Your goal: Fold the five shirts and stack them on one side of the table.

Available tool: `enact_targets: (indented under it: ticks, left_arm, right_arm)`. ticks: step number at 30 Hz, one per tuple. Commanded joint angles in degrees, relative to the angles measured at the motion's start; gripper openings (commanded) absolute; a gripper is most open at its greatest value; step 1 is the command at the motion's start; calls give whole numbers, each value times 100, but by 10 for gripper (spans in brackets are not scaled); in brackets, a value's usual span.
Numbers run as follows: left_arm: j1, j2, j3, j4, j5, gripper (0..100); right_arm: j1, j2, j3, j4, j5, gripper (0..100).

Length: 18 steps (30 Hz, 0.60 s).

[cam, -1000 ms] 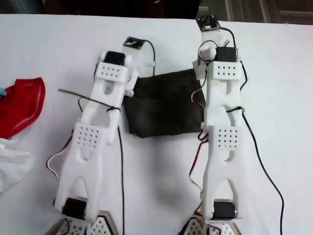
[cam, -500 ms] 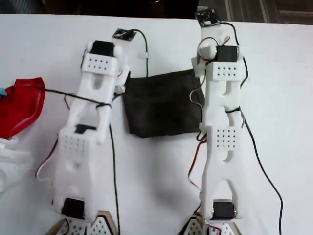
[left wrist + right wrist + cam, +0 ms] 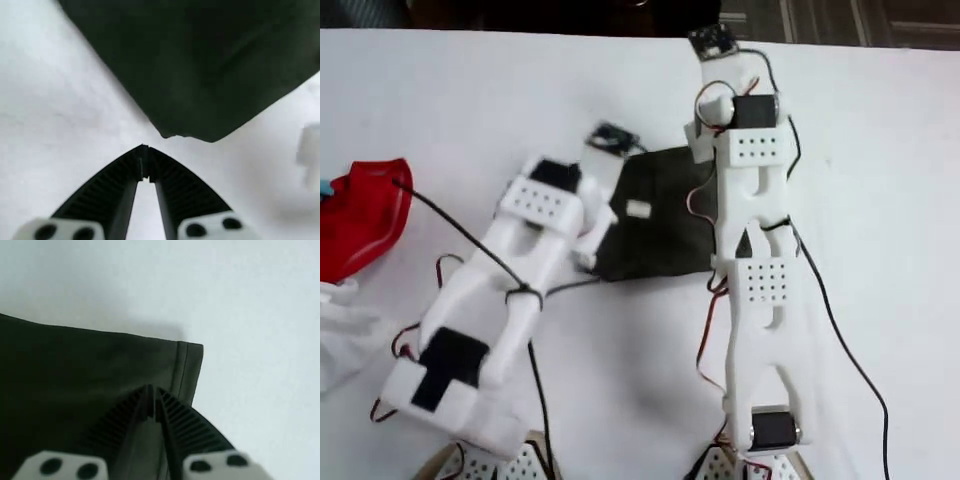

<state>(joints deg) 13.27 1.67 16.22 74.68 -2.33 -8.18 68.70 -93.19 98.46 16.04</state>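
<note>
A black shirt (image 3: 658, 215) is seen folded into a small square on the white worktop (image 3: 880, 180). It lies flat between the two arms. The left gripper (image 3: 144, 161) is held just beside one corner of the black shirt, over the bare worktop. Its two fingers are pressed together at the tips and nothing is held between them. From the left wrist view, the dark cloth of the black shirt is seen close in front of these tips, but it is not touched by them. The right gripper (image 3: 151, 399) is held over the black shirt, close to the corner where a stitched hem is seen. Its fingers are pressed together too, and no cloth can be seen pinched between them. It cannot be told if the cloth under it is touched. A red shirt (image 3: 365, 215) is seen well away from the black shirt, on the left arm's side, bunched up and not folded. A white shirt (image 3: 345, 340) is seen bunched up just beside the red one, still farther from the black shirt.
</note>
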Motion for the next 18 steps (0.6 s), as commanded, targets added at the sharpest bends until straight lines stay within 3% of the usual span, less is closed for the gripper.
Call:
enact_targets:
  ticks: [1,10,14,18]
  left_arm:
    - [97,-431,514,-677,26,26]
    - [105,-422,1437,-1987,26,26]
    - [70,-484,1464,-1969,26,26]
    - [193,-747,919,-1433,62,26]
  right_arm:
    - [-4,110,-193,31,-44,18]
    - [13,409,-220,4,-35,18]
    - [4,365,-220,4,-35,18]
    - [4,356,-229,4,-26,18]
